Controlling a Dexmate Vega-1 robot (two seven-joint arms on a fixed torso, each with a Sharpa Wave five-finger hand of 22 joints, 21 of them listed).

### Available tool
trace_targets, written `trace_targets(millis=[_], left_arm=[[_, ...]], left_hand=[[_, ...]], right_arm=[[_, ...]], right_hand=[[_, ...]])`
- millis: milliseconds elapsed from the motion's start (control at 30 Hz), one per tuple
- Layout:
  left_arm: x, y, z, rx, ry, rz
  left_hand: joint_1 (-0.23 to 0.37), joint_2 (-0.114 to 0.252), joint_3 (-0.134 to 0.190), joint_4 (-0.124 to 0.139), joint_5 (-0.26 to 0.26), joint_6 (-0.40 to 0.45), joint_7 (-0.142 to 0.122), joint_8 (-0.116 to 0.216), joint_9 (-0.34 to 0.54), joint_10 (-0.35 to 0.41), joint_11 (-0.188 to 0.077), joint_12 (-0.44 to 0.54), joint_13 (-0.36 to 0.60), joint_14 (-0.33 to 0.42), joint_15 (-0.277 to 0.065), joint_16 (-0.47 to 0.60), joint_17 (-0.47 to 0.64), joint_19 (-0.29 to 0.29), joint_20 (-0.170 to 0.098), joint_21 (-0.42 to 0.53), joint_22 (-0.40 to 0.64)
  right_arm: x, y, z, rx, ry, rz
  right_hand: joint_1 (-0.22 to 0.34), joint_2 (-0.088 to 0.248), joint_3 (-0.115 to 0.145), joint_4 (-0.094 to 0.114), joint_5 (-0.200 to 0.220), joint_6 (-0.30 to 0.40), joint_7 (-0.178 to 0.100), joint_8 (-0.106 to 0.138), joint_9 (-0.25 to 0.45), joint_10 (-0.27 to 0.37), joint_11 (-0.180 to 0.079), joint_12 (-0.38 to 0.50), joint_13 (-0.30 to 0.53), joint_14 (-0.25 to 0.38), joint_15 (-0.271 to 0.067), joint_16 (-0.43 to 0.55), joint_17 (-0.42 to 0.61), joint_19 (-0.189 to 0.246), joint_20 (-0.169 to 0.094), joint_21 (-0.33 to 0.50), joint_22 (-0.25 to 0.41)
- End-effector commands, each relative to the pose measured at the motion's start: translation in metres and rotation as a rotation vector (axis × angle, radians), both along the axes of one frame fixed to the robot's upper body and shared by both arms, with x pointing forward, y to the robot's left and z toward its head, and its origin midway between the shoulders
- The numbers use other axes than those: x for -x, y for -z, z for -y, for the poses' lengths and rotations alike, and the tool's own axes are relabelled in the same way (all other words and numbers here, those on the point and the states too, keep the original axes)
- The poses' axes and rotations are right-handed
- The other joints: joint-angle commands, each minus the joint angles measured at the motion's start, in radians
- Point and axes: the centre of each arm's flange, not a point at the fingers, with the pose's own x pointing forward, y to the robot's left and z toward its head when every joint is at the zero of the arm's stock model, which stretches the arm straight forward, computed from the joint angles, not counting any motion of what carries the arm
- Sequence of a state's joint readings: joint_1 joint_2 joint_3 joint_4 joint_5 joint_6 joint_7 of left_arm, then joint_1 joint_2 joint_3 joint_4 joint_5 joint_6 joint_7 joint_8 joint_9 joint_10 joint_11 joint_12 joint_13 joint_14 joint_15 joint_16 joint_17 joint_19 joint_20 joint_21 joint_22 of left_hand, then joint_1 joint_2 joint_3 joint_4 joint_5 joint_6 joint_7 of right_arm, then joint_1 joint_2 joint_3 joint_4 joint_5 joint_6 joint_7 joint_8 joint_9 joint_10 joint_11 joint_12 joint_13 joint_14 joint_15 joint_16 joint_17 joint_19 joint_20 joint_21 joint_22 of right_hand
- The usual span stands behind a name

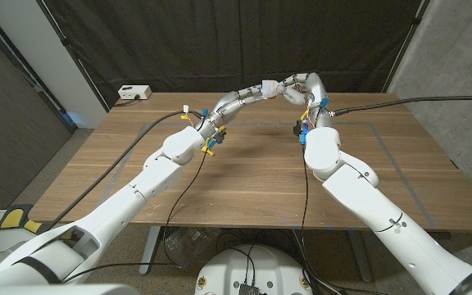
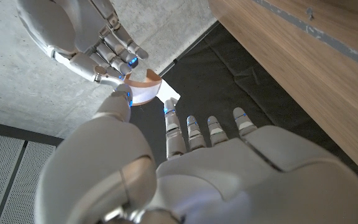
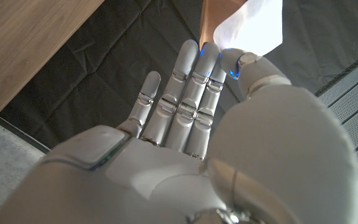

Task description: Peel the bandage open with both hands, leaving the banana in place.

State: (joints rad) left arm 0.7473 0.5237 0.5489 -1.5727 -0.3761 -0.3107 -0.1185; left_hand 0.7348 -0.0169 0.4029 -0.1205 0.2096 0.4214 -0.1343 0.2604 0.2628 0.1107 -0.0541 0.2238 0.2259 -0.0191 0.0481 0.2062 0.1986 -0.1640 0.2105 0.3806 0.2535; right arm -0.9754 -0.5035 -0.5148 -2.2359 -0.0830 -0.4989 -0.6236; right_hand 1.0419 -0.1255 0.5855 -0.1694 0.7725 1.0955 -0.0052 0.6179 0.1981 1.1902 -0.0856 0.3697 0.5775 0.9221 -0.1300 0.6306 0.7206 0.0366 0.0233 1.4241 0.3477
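Bandage [image 2: 143,87] (tan strip, white paper) pinched between left hand [image 1: 248,96], right hand [image 1: 295,84].

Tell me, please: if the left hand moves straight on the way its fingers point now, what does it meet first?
Most likely the right hand. The left hand points toward it, and both already pinch the same bandage, held up over the table's far edge. Depth is hard to judge.

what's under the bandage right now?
The bandage, pinched between left hand and right hand, hangs over the table's far edge. The arms cover whatever lies directly below.
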Motion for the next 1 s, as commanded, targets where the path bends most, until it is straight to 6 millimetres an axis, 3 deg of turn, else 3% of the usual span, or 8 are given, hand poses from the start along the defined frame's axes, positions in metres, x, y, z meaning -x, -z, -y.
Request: trace_targets(millis=[33,100,200,300,367,533,800,1000], left_arm=[[0.006,0.001,-0.004,0.125,-0.167,0.055],[0.007,0.001,-0.003,0.161,-0.188,0.048],[0.006,0.002,-0.002,0.200,-0.214,0.036],[0.005,0.003,0.000,0.222,-0.233,0.012],[0.004,0.002,0.002,0.228,-0.236,0.004],[0.003,-0.003,0.011,0.194,-0.224,-0.001],[0.005,-0.009,0.021,0.151,-0.210,0.009],[0.006,-0.010,0.025,0.131,-0.200,0.009]], left_hand=[[0.040,-0.024,0.004,-0.028,-0.019,0.039,-0.045,0.036,0.015,0.027,-0.025,0.015,0.008,0.038,-0.006,0.012,-0.003,0.055,0.002,0.026,0.001],[0.050,-0.026,0.006,-0.031,-0.022,0.040,-0.044,0.041,0.019,0.040,-0.035,0.020,0.009,0.045,-0.010,0.013,-0.003,0.064,0.002,0.030,0.000],[0.063,-0.027,0.007,-0.032,-0.025,0.035,-0.009,0.047,0.024,0.048,-0.034,0.022,0.011,0.057,-0.018,0.015,-0.002,0.081,0.002,0.038,-0.001],[0.070,-0.028,0.006,-0.027,-0.028,0.067,0.050,0.072,0.032,0.073,-0.037,0.029,0.014,0.072,-0.025,0.018,0.000,0.104,0.002,0.049,-0.002],[0.075,-0.026,0.007,-0.026,-0.028,0.089,0.065,0.086,0.035,0.088,-0.039,0.034,0.015,0.079,-0.030,0.019,0.001,0.112,0.002,0.054,-0.003],[0.075,-0.023,0.006,-0.022,-0.029,0.101,0.067,0.095,0.037,0.097,-0.041,0.036,0.016,0.085,-0.032,0.021,0.003,0.118,0.003,0.057,-0.003],[0.047,-0.061,-0.024,-0.012,-0.028,0.065,0.054,0.090,0.041,0.077,-0.029,0.025,0.019,0.069,-0.017,0.012,0.004,0.112,0.004,0.055,-0.006],[0.061,-0.065,-0.026,-0.016,-0.023,0.114,0.050,0.119,0.046,0.100,-0.042,0.031,0.022,0.077,-0.019,0.013,0.004,0.115,0.003,0.057,-0.008]], right_arm=[[-0.003,-0.002,0.001,-0.007,0.001,0.005],[-0.003,-0.002,0.001,0.003,-0.006,0.007],[-0.003,-0.002,0.001,0.004,-0.018,0.014],[0.000,-0.002,0.000,0.013,-0.041,0.027],[0.002,-0.002,-0.001,0.021,-0.055,0.037],[0.005,-0.003,-0.003,0.026,-0.048,0.053],[0.007,-0.003,-0.003,0.044,-0.051,0.062],[0.008,-0.003,-0.001,0.047,-0.062,0.071]], right_hand=[[0.005,0.009,0.009,0.006,0.004,0.037,0.014,0.051,0.165,0.003,-0.008,-0.004,0.004,0.004,-0.099,-0.006,0.003,0.000,-0.008,0.006,-0.001],[0.004,0.009,0.009,0.006,0.004,0.036,0.013,0.052,0.166,0.002,-0.007,-0.005,0.005,0.004,-0.099,-0.007,0.003,0.000,-0.009,0.007,-0.003],[0.005,0.010,0.009,0.006,0.004,0.035,0.014,0.053,0.168,0.002,-0.007,-0.006,0.005,0.004,-0.100,-0.008,0.003,0.000,-0.010,0.009,-0.005],[0.005,0.010,0.009,0.006,0.003,0.037,0.013,0.052,0.164,0.003,-0.007,-0.007,0.006,0.005,-0.099,-0.009,0.004,0.000,-0.011,0.011,-0.009],[0.005,0.009,0.010,0.005,0.003,0.036,0.015,0.052,0.165,0.003,-0.007,-0.008,0.007,0.005,-0.100,-0.010,0.004,0.000,-0.011,0.013,-0.010],[0.006,0.008,0.013,0.004,0.004,0.038,0.012,0.052,0.162,0.003,-0.007,-0.010,0.009,0.008,-0.103,-0.013,0.004,0.000,-0.016,0.016,-0.016],[0.005,0.007,0.017,0.005,0.004,0.039,0.011,0.053,0.160,0.005,-0.008,-0.013,0.011,0.009,-0.103,-0.017,0.007,-0.001,-0.016,0.021,-0.025],[0.005,0.007,0.018,0.005,0.003,0.037,0.012,0.054,0.161,0.006,-0.007,-0.016,0.011,0.010,-0.103,-0.018,0.009,-0.001,-0.017,0.024,-0.031]])
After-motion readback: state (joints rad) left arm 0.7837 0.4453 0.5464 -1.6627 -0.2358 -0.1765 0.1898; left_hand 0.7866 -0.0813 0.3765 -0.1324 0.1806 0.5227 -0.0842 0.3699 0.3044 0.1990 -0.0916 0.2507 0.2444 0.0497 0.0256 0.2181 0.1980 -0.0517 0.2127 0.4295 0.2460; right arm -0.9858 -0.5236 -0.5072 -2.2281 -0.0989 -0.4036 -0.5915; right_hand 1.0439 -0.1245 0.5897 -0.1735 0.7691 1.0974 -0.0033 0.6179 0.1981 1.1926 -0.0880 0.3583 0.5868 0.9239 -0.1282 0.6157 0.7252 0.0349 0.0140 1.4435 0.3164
